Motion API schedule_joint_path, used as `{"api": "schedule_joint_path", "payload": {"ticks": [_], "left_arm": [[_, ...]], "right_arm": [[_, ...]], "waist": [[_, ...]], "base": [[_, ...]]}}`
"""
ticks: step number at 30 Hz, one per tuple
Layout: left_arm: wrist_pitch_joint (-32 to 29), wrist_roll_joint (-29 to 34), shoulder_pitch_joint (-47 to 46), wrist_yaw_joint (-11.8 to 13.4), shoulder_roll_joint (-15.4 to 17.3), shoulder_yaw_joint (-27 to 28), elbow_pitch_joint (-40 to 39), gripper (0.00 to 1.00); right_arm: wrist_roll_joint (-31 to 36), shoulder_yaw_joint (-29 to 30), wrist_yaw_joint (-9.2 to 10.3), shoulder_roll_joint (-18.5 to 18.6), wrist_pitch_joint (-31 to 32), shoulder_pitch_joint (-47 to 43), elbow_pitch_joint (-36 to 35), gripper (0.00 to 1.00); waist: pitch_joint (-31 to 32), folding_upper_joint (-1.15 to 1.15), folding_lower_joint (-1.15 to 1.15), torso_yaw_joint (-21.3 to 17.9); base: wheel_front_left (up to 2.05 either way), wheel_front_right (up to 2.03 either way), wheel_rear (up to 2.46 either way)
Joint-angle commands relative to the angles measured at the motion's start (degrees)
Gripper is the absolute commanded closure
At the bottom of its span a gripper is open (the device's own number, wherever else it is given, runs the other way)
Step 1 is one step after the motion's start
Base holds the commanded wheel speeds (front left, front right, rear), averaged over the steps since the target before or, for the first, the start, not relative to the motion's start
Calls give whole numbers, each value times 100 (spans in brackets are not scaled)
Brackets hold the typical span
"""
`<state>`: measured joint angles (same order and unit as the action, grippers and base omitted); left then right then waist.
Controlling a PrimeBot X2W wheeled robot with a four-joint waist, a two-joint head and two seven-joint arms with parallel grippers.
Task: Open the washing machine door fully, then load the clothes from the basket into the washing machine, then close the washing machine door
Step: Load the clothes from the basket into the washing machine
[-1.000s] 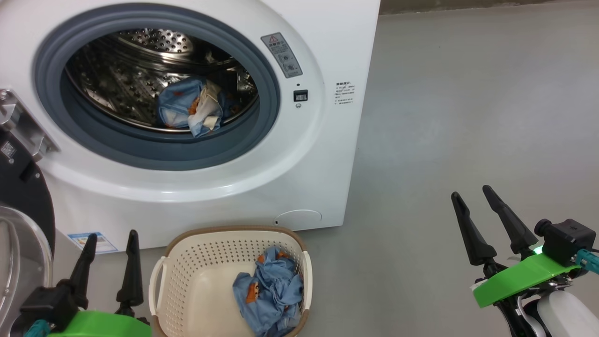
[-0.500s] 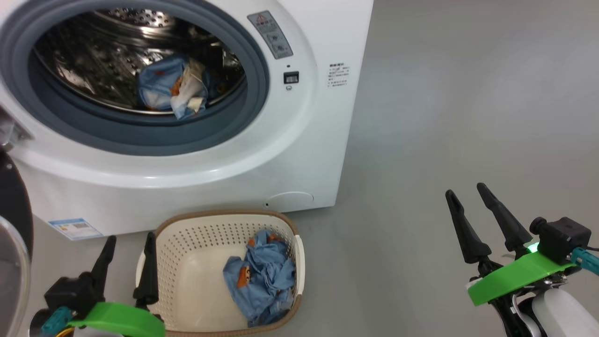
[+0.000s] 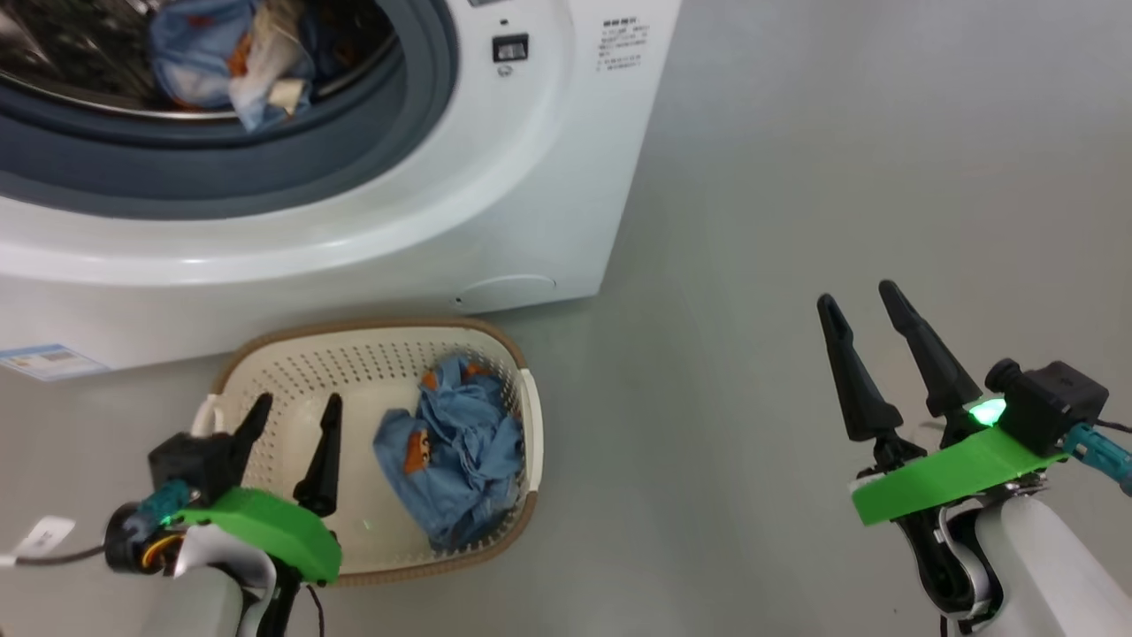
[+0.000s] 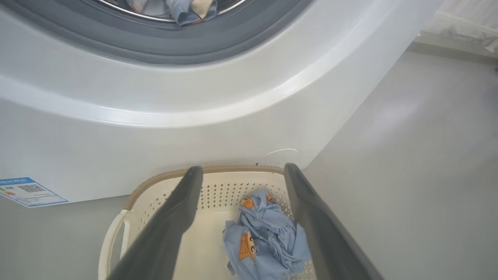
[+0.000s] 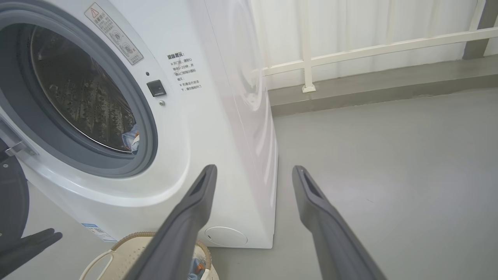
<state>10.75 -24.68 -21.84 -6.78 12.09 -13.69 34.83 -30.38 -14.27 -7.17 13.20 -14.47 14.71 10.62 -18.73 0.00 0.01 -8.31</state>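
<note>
Left gripper hovers over the near-left corner of the basket, fingers spread, empty. Right gripper, likewise spread and empty, is over floor well to the right. 1 blue garment lies in the basket; a 2nd garment sits inside the washing machine beyond, its door open.

Bright, even light; perhaps slight blur

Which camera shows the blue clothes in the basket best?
The head view: the blue clothes lie whole, uncovered, in the basket. The left wrist view is closer, but the left gripper covers one edge. The right wrist view catches a scrap beside the right gripper.
</note>
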Motion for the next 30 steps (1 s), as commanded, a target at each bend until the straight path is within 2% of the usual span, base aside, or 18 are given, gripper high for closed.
{"api": "schedule_joint_path", "payload": {"ticks": [1,13,19,30], "left_arm": [[-46,-52,-245,-46,190,59,107,0],[-502,-672,-1286,-69,464,-1238,1131,0],[-686,-1085,-1749,-69,654,-1837,1299,0],[-1036,-1869,-2457,-70,972,-2531,1461,0]], "right_arm": [[88,-34,-32,13,-53,119,-168,0],[221,5,-32,-331,-53,426,-263,0],[245,7,-32,-485,-53,572,-274,0],[212,-91,-32,-769,-53,796,-233,0]], "waist": [[-502,0,-1,-261],[-1575,0,-1,-576],[-2123,0,-1,-687],[-2896,0,-1,-896]], "base": [[0,0,0],[0,0,0],[0,0,0],[0,0,0]]}}
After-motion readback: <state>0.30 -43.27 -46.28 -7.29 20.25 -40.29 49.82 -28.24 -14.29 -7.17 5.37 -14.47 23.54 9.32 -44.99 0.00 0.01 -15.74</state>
